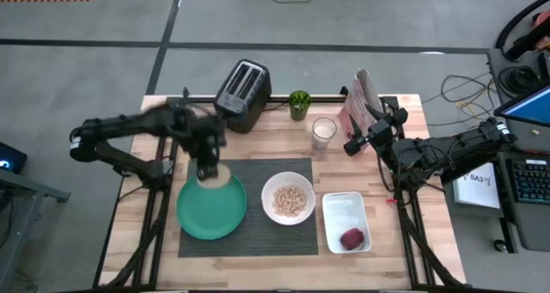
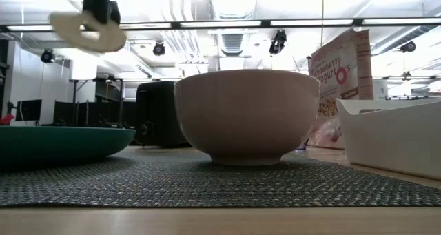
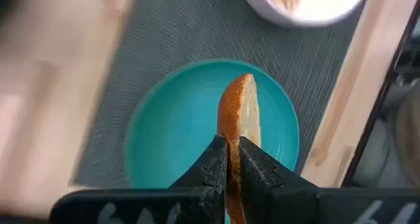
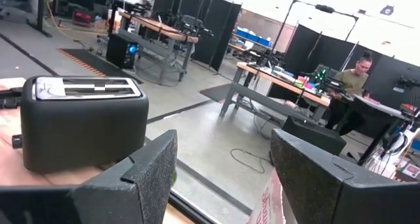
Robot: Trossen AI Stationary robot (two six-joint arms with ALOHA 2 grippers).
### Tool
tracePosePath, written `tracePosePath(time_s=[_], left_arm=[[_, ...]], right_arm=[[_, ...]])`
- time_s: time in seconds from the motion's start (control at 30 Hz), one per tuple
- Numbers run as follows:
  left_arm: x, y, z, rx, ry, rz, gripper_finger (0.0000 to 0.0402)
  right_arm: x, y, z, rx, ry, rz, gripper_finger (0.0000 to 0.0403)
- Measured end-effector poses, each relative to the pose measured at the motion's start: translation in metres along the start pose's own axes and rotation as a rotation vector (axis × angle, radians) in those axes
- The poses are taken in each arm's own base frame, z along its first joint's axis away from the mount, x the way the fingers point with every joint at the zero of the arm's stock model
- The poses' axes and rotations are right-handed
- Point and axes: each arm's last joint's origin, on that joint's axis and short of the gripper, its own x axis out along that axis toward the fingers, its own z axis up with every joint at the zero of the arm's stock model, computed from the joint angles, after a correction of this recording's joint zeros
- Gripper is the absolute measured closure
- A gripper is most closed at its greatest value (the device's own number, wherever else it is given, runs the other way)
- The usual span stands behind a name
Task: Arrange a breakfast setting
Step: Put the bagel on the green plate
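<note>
My left gripper (image 1: 206, 170) is shut on a slice of toast (image 3: 240, 109) above the far edge of the round green plate (image 1: 210, 210), which lies on the dark ribbed placemat (image 1: 258, 235). In the low view the toast (image 2: 86, 31) hangs well above the plate (image 2: 55, 142). The white bowl (image 1: 288, 198) holds cereal. The white rectangular dish (image 1: 345, 222) lies on the table right of the placemat. The black toaster (image 1: 243, 94), milk glass (image 1: 324, 133) and pink cereal box (image 1: 359, 100) stand along the far edge. My right gripper (image 4: 223, 152) is open and empty near the cereal box. My left gripper pinches the toast's upper part (image 3: 231, 142) between its two fingers, one on each flat face. The fingers come from above, pointing down. The toast hangs below the fingers on edge, lifted clear above the plate.
A small green cup (image 1: 299, 104) stands between the toaster and the milk glass. A dark red item (image 1: 352, 239) lies in the white dish. Bare wood shows left of the placemat and along the near edge. A person sits at a far desk (image 4: 357, 66).
</note>
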Motion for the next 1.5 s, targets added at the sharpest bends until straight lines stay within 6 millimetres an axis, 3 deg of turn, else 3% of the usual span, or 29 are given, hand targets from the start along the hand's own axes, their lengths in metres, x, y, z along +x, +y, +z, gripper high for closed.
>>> tracePosePath(time_s=[0.2,0.37,0.6,1.07,1.5], left_arm=[[0.075,0.006,-0.016,-0.006,0.15,0.04,0.04],[0.103,0.017,-0.031,-0.017,0.241,0.076,0.04],[0.119,0.024,-0.04,-0.029,0.271,0.089,0.0398],[0.123,0.029,-0.043,0.012,0.253,0.204,0.0331],[0.118,0.032,-0.045,0.093,0.271,0.302,0.0224]], right_arm=[[0.0,0.001,-0.001,0.003,0.002,0.011,0.0168],[0.0,0.002,-0.006,-0.003,0.011,0.038,0.0168],[0.0,0.004,-0.007,-0.011,0.014,0.039,0.0168],[0.0,0.004,-0.008,-0.007,0.015,0.038,0.0168],[0.0,0.005,-0.008,0.069,0.017,0.063,0.0168]])
